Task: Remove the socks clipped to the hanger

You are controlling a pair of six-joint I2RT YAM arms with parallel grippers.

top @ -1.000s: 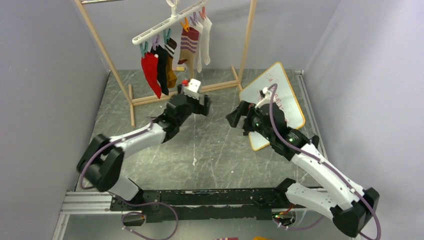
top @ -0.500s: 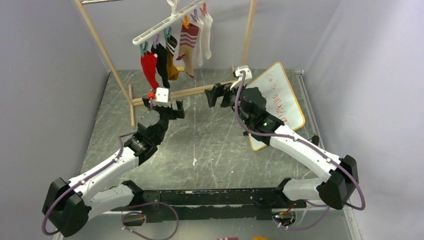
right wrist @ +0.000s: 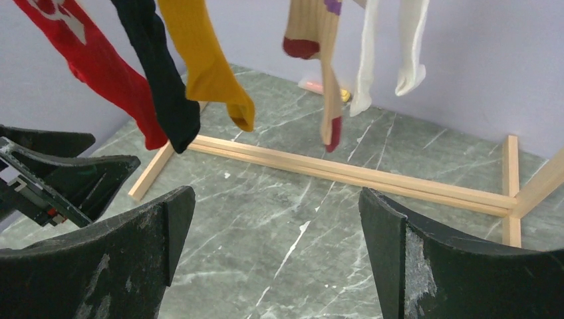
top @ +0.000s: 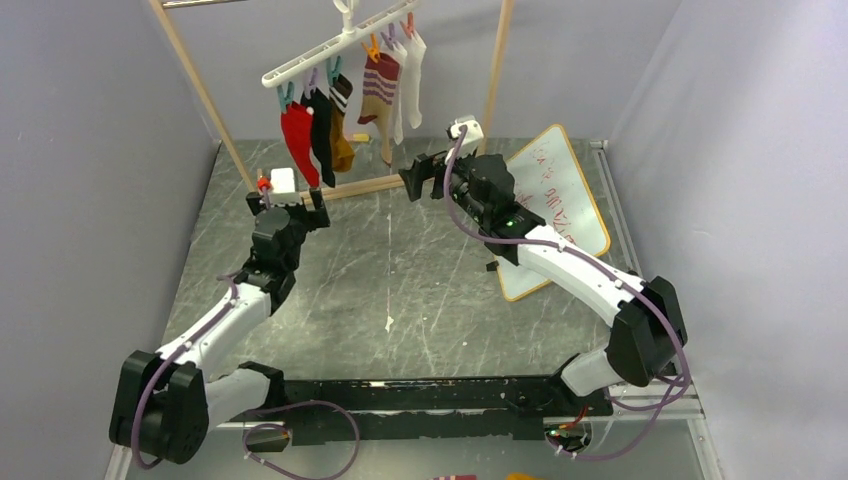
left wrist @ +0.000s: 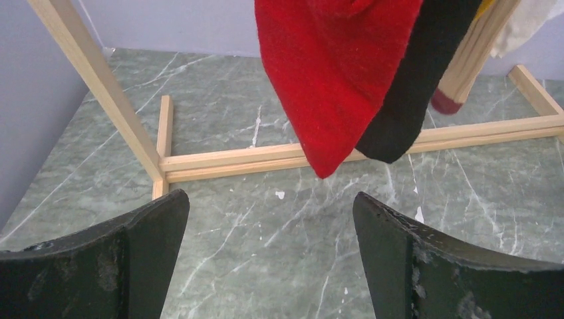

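— The fingers (left wrist: 133, 259) of the left gripper (left wrist: 269, 199) are spread wide with nothing between them. The right gripper (right wrist: 276, 196) is the same, jaws apart and empty.

— And the socks?

— All six are clipped to the hanger (top: 320, 55), which hangs by its hook from the wooden rack (top: 205, 95). None is off yet. The red sock (left wrist: 332, 73) dangles just above and ahead of the left gripper, and the black sock (left wrist: 412, 100) is pressed against its side. The mustard sock (right wrist: 206, 66), the striped sock (right wrist: 312, 23) and the white socks (right wrist: 409, 46) hang further along, up in front of the right gripper.

— So the red one goes first?

— That's my guess, since it's at the end of the row and nearest the left arm. I'd bring the gripper up until the sock's body sits between the fingers, not just the toe tip. A thin pinch of soft cloth would probably slip.

— And then pull?

— Straight down and steadily. The hanger only hangs from a hook, so I'd expect a sideways tug to swing the whole row or lift it off the rack.

— What about the black sock?

— That's the risk. They overlap, so the fingers should close from the red sock's free side, or both will come down together. The right gripper looks well placed to steady the bar, if it comes to that.
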